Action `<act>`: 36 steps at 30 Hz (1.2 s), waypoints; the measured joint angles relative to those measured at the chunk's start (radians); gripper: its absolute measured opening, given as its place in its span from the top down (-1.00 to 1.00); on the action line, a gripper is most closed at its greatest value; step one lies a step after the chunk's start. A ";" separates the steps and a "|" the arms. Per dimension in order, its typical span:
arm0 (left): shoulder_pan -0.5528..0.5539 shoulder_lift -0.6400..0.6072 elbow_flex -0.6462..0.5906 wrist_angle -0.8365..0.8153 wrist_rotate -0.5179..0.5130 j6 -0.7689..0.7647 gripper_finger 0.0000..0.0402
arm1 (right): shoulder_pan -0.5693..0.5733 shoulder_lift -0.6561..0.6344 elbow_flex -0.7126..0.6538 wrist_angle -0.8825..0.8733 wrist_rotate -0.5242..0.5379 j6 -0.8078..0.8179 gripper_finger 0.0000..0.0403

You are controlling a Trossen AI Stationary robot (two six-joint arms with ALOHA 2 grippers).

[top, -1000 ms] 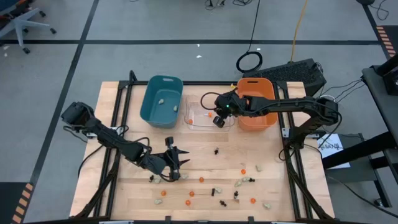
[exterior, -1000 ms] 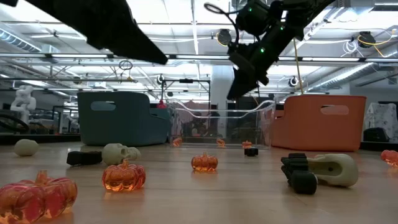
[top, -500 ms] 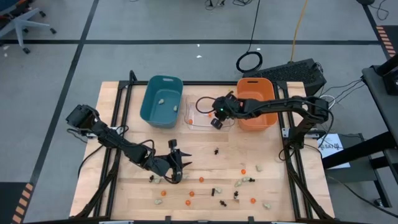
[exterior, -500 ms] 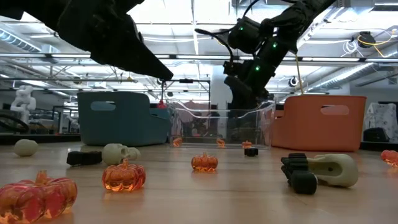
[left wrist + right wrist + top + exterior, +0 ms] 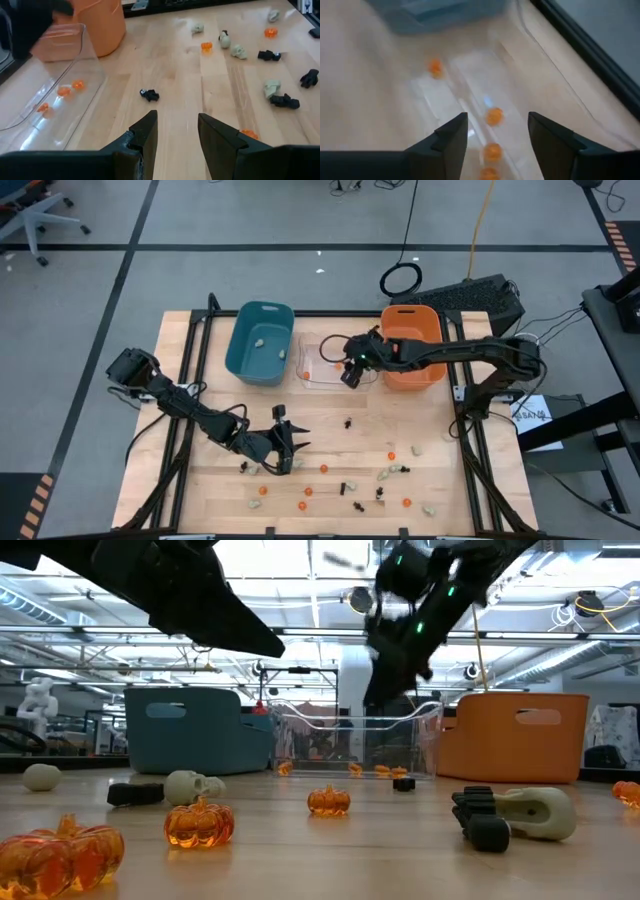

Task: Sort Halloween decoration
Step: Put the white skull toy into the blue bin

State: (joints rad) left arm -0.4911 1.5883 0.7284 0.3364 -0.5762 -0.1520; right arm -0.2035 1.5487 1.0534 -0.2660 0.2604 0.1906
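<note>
Several orange pumpkins lie in clear bin; both grippers' jaws open, empty.

counter: wooden top carrying everything | far edge: teal bin, clear bin, orange bin sitting in a row | near half: orange pumpkins, black spiders, pale skulls lying scattered

Three bins line the table's far side — teal bin, clear bin, orange bin.
</note>
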 joint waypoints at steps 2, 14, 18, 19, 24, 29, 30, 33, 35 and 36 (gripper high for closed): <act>0.000 0.000 0.000 -0.013 0.008 -0.005 0.30 | 0.044 -0.048 0.000 0.000 0.000 -0.020 0.04; -0.068 0.000 0.000 -0.096 0.084 -0.062 0.30 | 0.449 -0.114 -0.022 0.029 0.118 -0.027 0.09; -0.097 0.000 0.000 -0.163 0.138 -0.129 0.30 | 0.553 -0.063 -0.063 0.087 0.188 0.010 0.09; -0.105 0.000 0.000 -0.175 0.141 -0.130 0.30 | 0.575 -0.048 -0.075 0.121 0.188 0.009 0.09; -0.127 0.000 0.000 -0.182 0.147 -0.143 0.30 | 0.660 0.040 -0.107 0.263 0.185 0.004 0.09; -0.127 0.013 0.000 -0.184 0.158 -0.158 0.20 | 0.701 0.124 -0.106 0.352 0.185 0.005 0.09; -0.127 0.023 0.000 -0.185 0.158 -0.158 0.14 | 0.705 0.139 -0.106 0.363 0.185 0.006 0.09; -0.125 0.055 0.001 -0.152 0.156 -0.165 -0.06 | 0.711 0.182 -0.106 0.391 0.185 0.006 0.09; -0.125 0.077 0.011 -0.150 0.145 -0.173 -0.18 | 0.715 0.204 -0.106 0.404 0.185 0.007 0.09; -0.125 0.083 0.014 -0.150 0.139 -0.184 -0.22 | 0.715 0.216 -0.106 0.420 0.185 0.006 0.09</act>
State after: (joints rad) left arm -0.6159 1.6713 0.7422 0.1861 -0.4371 -0.3359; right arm 0.5110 1.7647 0.9470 0.1543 0.4451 0.1970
